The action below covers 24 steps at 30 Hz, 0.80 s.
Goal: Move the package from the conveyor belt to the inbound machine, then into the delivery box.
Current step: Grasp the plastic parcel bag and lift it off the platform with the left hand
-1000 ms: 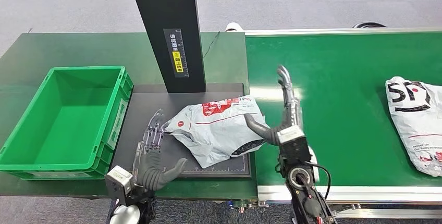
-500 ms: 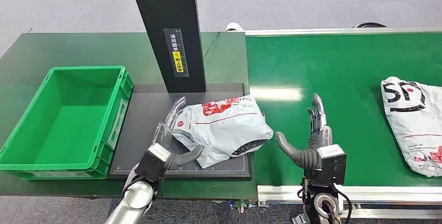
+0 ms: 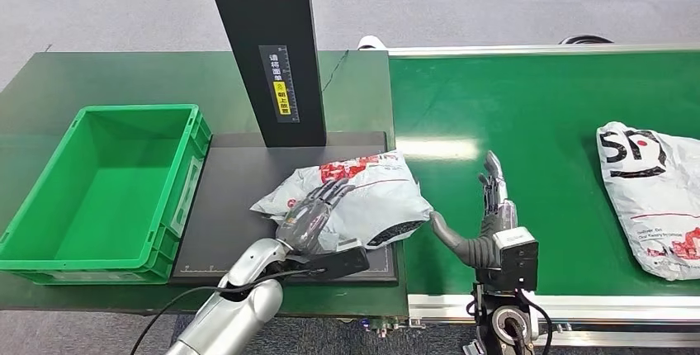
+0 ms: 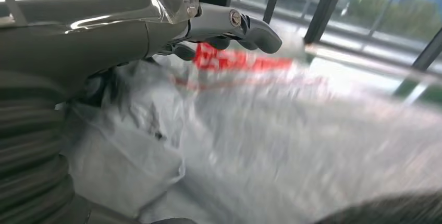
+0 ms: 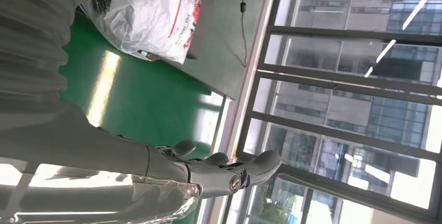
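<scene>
On the dark platform of the inbound machine [image 3: 239, 175], the white package [image 3: 363, 198] is pressed from above at its near-left part by the left hand [image 3: 312, 216], fingers extended flat. Just right of the package, the right hand [image 3: 489, 221] is held upright over the conveyor belt [image 3: 536, 115], fingers apart, holding nothing.

My arms are shiny silver tubes; a thin black cable loops by my left arm [image 3: 235, 301]. Both my left hand [image 3: 312, 216] and right hand [image 3: 487, 227] have dark grey fingers, clear plastic knuckle covers, small silver screws, ribbed grey wrist covers.
</scene>
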Motion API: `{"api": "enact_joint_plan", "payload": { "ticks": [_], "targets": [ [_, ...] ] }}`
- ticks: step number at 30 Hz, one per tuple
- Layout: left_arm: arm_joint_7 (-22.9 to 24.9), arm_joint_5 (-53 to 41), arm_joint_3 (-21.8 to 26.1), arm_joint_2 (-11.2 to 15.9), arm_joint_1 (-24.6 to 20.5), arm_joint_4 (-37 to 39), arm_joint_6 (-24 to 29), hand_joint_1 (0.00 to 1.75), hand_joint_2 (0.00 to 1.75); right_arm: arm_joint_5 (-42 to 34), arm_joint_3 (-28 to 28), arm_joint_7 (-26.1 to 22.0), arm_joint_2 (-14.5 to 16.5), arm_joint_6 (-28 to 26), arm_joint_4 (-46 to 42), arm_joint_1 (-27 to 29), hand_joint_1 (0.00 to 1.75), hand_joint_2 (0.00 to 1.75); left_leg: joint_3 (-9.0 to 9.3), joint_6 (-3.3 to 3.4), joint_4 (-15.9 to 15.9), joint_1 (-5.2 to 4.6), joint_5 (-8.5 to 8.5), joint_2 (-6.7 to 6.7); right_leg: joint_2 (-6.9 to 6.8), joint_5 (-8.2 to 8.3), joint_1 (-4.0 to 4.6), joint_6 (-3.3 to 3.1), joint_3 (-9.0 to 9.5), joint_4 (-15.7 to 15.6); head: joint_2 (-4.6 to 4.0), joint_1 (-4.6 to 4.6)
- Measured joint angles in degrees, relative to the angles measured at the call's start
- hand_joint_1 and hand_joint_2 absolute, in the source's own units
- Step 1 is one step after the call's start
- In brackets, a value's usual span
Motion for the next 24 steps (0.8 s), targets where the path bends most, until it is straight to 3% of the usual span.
{"api": "enact_joint_plan", "payload": {
  "ticks": [3,9,10,13,14,17,24],
  "targets": [
    [2.19,-2.54,-0.46,-0.85,-1.65,4.18,-2.75,0.00,1.75,1.40,-0.32,0.70,0.57,-0.28,0.33,0.05,0.00,1.75,0.01,0.01,0.00,0.00,0.01,-0.07,-0.09,-0.01,0.00,0.01,0.06,0.00,0.00,-0.02],
    [2.15,-4.11,-0.90,-2.94,-5.84,11.35,-6.01,0.02,1.75,2.53,-0.97,1.28,1.56,-0.32,1.16,0.02,0.00,1.75,0.43,0.07,-0.02,-0.08,0.01,-0.69,-0.74,-0.28,-0.09,0.19,0.79,-0.02,0.00,-0.01],
    [2.11,-4.12,-0.86,-3.14,-6.21,12.10,-5.96,0.26,1.75,2.63,-1.07,1.35,1.65,-0.34,1.21,0.02,0.00,1.75,0.52,0.07,-0.02,-0.09,0.00,-0.72,-0.78,-0.31,-0.11,0.19,0.91,-0.02,0.00,0.00],
    [2.05,-4.03,-0.71,-3.43,-6.62,13.32,-5.86,1.41,1.75,2.73,-1.34,1.70,1.80,-0.36,1.24,0.05,0.00,1.75,0.67,0.10,-0.02,-0.13,0.00,-0.74,-0.81,-0.32,-0.14,0.22,1.12,-0.02,0.00,0.00],
    [2.03,-4.01,-0.70,-3.45,-6.58,13.49,-5.84,1.59,1.75,2.73,-1.39,1.82,1.83,-0.36,1.24,0.06,0.00,1.75,0.69,0.11,-0.02,-0.14,0.00,-0.74,-0.80,-0.32,-0.15,0.22,1.13,-0.02,0.00,0.00],
    [1.38,-4.00,-0.69,-3.45,-6.35,13.68,-5.17,1.72,1.75,2.73,-1.50,2.17,1.89,-0.35,1.24,0.10,0.00,1.75,0.73,0.14,0.00,-0.16,0.03,-0.73,-0.80,-0.29,-0.16,0.22,1.14,-0.02,0.00,-0.01],
    [-3.70,-2.54,-0.06,-3.29,-4.96,12.49,1.43,1.75,1.75,2.73,-1.74,2.28,1.87,-0.19,1.19,0.57,0.00,1.75,0.71,0.14,0.01,-0.14,0.05,-0.68,-0.79,-0.26,-0.15,0.20,1.03,-0.02,0.00,-0.01]
  ]
}}
